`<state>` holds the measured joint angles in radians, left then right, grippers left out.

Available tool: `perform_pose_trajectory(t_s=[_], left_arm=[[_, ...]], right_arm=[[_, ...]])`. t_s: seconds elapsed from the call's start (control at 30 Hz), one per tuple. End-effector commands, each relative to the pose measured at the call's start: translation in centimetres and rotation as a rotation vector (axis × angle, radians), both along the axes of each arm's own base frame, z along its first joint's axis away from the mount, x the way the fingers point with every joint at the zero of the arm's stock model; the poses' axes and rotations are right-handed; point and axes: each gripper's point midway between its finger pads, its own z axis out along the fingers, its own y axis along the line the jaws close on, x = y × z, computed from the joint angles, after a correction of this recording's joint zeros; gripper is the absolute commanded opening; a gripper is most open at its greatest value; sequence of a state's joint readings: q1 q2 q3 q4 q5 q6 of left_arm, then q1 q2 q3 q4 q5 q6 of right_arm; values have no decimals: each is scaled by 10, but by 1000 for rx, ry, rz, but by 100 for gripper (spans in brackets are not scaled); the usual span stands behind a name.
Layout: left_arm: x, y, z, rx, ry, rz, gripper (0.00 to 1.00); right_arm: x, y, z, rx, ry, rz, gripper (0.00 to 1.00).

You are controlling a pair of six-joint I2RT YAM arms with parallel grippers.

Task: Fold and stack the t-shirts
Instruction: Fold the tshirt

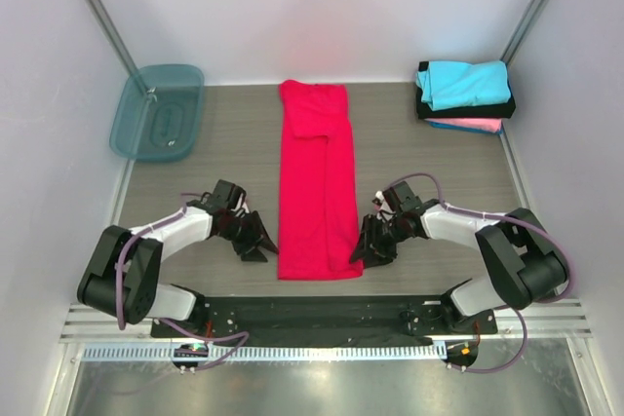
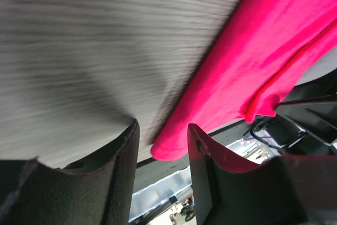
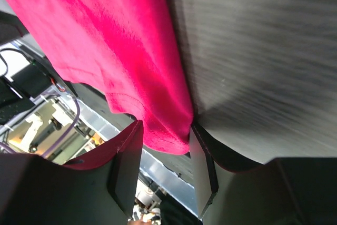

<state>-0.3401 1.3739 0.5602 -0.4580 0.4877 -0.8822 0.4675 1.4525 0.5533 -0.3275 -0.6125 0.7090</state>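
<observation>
A bright red t-shirt [image 1: 314,182] lies as a long narrow strip down the middle of the table. My left gripper [image 1: 263,246] sits at its near left corner. In the left wrist view the gripper [image 2: 163,126] is open, and the red corner [image 2: 171,150] lies between the fingers without being pinched. My right gripper [image 1: 361,253] sits at the near right corner. In the right wrist view the gripper [image 3: 166,126] is open with the red hem [image 3: 166,135] between the fingers. Folded cyan [image 1: 464,81], black [image 1: 468,109] and pink [image 1: 478,125] t-shirts are stacked at the back right.
A translucent teal plastic bin [image 1: 156,114] stands at the back left corner. White walls close in the table on three sides. The black base rail [image 1: 312,317] runs along the near edge.
</observation>
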Motion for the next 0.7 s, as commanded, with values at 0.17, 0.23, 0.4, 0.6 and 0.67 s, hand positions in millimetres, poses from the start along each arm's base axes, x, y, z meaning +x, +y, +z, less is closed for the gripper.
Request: perform_pose_trajectory(t_s=[0.17, 0.23, 0.4, 0.6, 0.67], left_arm=[[-7, -16, -6, -38, 2, -34, 38], [-17, -13, -11, -1, 19, -50, 37], [-28, -12, -17, 12, 48, -73, 31], [-34, -18, -15, 6, 47, -111, 10], [-34, -18, -12, 8, 35, -119, 0]], right_arm=[[-29, -20, -26, -163, 75, 7, 47], [-29, -21, -27, -168, 79, 2, 47], [-28, -20, -29, -166, 80, -1, 44], [-29, -19, -30, -154, 78, 4, 35], [-28, -16, -28, -141, 74, 11, 19]])
